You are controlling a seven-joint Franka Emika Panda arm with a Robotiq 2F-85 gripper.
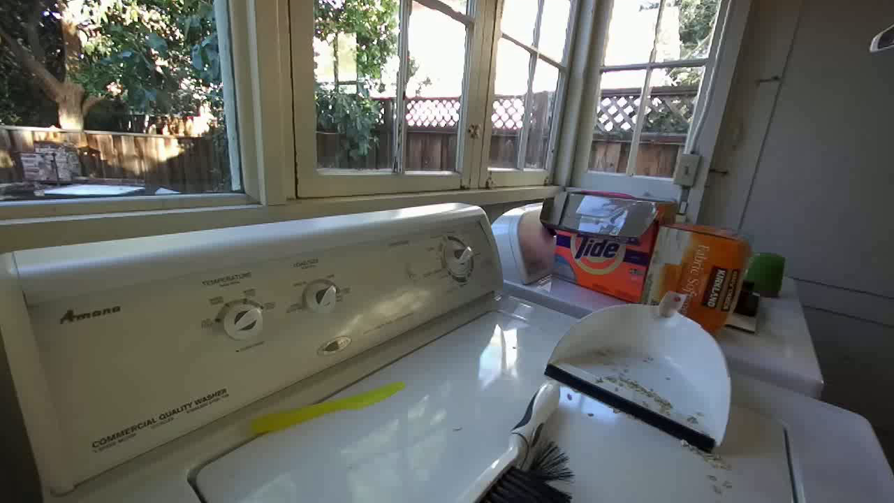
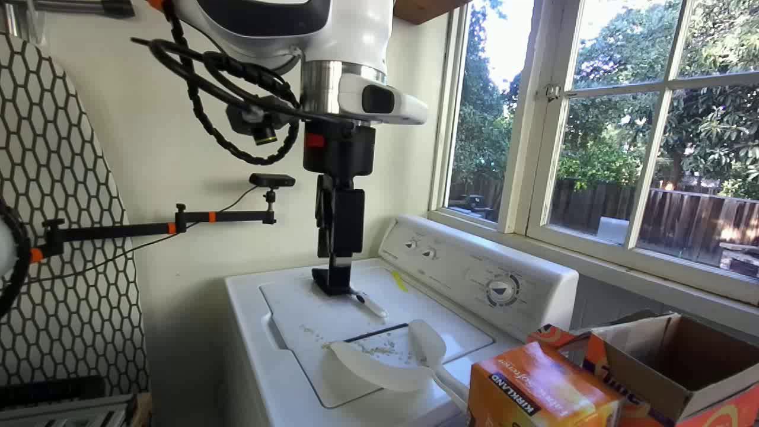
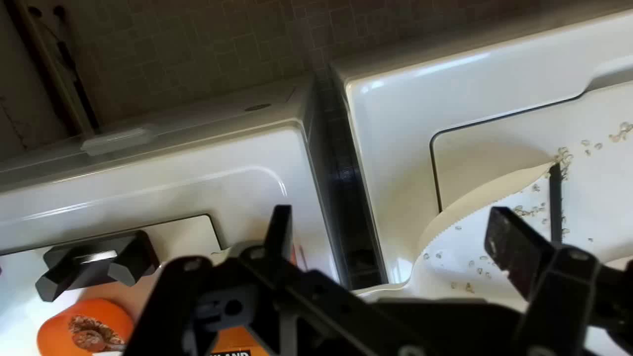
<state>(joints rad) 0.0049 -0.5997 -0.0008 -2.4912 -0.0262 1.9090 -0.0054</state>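
In the wrist view my gripper (image 3: 390, 217) stands wide open with nothing between its fingers. Past the right fingertip lies a white dustpan (image 3: 465, 232) with pale crumbs in it. That dustpan rests on the washer lid in both exterior views (image 1: 674, 349) (image 2: 379, 373), its dark lip toward a brush. The brush shows a white handle (image 1: 539, 412) and black bristles (image 1: 534, 482). In an exterior view the gripper (image 2: 339, 279) hangs downward, its fingers overlapping in line. There it covers part of the brush, whose handle (image 2: 372, 305) sticks out; no contact can be made out.
Loose crumbs (image 2: 314, 332) lie on the washer (image 2: 249, 296). A yellow strip (image 1: 328, 409) lies by the control panel. An orange softener box (image 2: 533, 379) and a Tide box (image 1: 594, 262) stand past the dustpan. A dark gap (image 3: 346, 198) separates washer and dryer (image 3: 237, 158). A camera boom (image 2: 225, 216) juts out.
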